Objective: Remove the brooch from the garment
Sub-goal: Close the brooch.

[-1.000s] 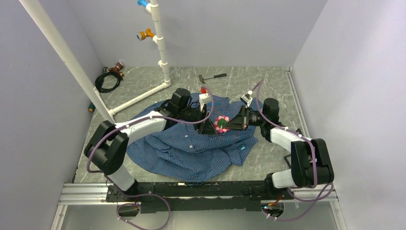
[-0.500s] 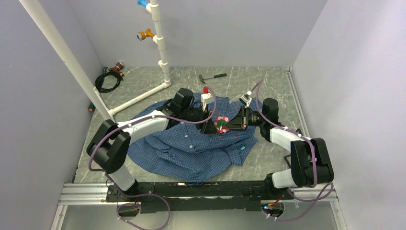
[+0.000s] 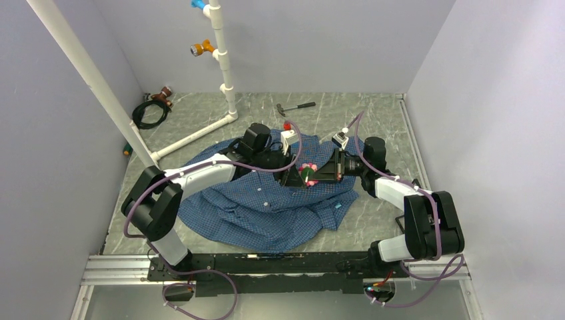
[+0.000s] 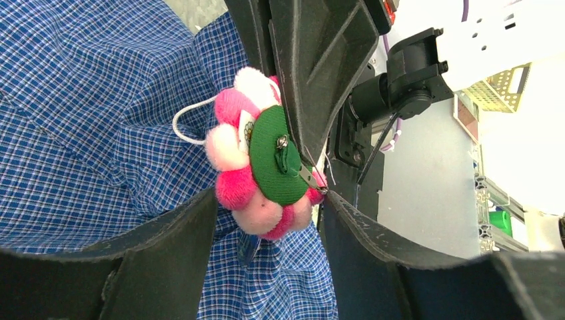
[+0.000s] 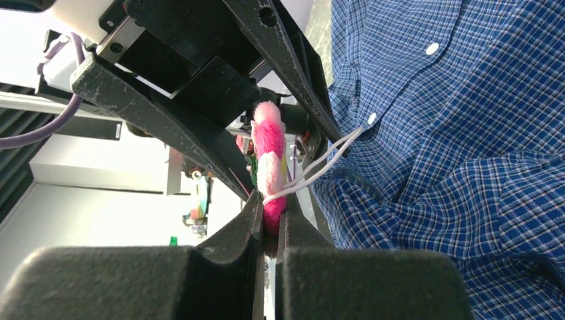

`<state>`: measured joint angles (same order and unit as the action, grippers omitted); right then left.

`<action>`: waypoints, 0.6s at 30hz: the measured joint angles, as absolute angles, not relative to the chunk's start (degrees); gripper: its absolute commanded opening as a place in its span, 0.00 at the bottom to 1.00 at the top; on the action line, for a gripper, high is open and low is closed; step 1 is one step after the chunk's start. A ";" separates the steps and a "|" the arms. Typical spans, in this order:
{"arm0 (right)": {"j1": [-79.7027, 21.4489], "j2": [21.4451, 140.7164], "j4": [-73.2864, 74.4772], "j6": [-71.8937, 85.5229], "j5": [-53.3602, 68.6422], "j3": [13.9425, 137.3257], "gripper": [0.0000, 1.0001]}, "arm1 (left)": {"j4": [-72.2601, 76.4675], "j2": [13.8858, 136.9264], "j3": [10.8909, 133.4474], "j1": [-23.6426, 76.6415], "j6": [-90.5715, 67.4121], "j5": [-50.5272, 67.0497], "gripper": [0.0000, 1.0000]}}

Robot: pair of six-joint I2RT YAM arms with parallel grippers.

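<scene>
Your left gripper [image 3: 297, 175]: arm stretched low across the garment [image 3: 266, 207] from the left, jaws spread wide, straddling the brooch [image 4: 263, 167] without clamping it. Your right gripper [image 5: 269, 203]: arm reaching in from the right, forearm near level, jaws almost closed and pinching the brooch's pink rim. Brooch: held up off the garment's upper middle, between your two grippers. It stands on edge, its flat disc in line with the right fingers, and its green backing and pin face the left wrist camera. A white cord [image 5: 320, 163] runs from it toward the garment.
</scene>
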<state>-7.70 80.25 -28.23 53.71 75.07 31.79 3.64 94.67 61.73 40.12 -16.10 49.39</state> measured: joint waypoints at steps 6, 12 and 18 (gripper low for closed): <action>-8.58 80.25 -25.91 51.70 74.96 32.16 0.00 | 3.75 94.89 61.73 40.07 -17.89 49.15 0.60; -9.50 79.79 -22.09 48.01 73.71 33.06 0.00 | 6.02 96.27 61.73 39.33 -21.93 50.06 0.56; -9.69 79.70 -19.38 45.50 73.52 33.82 0.00 | 9.34 96.47 60.58 38.89 -22.81 52.23 0.53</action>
<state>-9.69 79.70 -19.38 45.50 73.52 33.82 9.34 96.47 60.58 38.89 -22.81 52.23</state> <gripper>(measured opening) 0.050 0.551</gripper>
